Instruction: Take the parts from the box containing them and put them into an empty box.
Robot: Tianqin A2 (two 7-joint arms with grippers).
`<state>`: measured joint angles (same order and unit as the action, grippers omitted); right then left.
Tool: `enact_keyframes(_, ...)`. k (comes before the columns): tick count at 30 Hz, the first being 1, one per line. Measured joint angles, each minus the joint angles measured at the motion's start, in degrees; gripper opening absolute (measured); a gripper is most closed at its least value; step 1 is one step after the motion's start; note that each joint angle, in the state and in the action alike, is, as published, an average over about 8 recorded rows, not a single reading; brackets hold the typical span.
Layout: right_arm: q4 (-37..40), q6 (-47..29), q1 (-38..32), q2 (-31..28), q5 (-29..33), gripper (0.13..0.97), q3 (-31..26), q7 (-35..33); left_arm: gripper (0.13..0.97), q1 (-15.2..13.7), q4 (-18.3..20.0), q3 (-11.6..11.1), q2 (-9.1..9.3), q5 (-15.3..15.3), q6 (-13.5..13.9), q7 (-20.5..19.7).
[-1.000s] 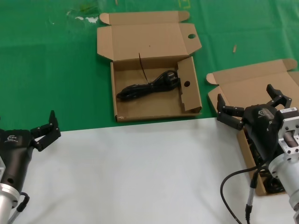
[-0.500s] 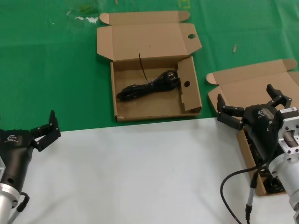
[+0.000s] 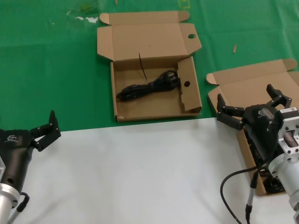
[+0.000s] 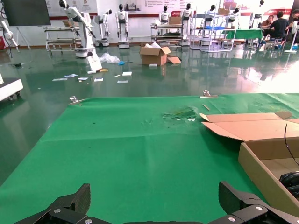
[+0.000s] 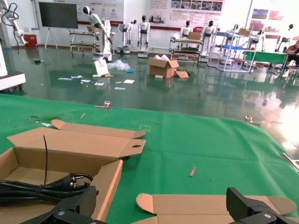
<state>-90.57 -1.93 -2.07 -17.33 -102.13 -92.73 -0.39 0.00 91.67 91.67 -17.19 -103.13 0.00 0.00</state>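
The holed-flap box (image 3: 122,112) lies open at the centre of the green cloth with one black cord bundle (image 3: 148,86) inside. It also shows in the right wrist view (image 5: 106,182) with the cord (image 5: 32,189). The plain-lidded box (image 3: 254,83) lies open at the right. My right gripper (image 3: 251,103) hovers over it, open and empty, and hides most of its inside; dark cords (image 3: 275,185) show beside the arm. Its lid (image 5: 210,205) lies beyond the right gripper (image 5: 161,196). My left gripper (image 3: 46,129) is open and empty at the near left, over the near edge of the cloth.
A white sheet (image 3: 140,172) covers the near part of the table, the green cloth (image 3: 51,70) the far part. A small scrap (image 3: 234,48) lies on the cloth at the back right. The right arm's cable (image 3: 233,179) loops over the white sheet.
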Motion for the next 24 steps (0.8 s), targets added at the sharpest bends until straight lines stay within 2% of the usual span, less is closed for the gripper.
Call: enact_keyframes(24,0.00,0.00,0.00,0.00,0.00,0.966,0.00,0.00,0.966,0.00,0.00,0.00,0.00,0.00,0.00,0.00)
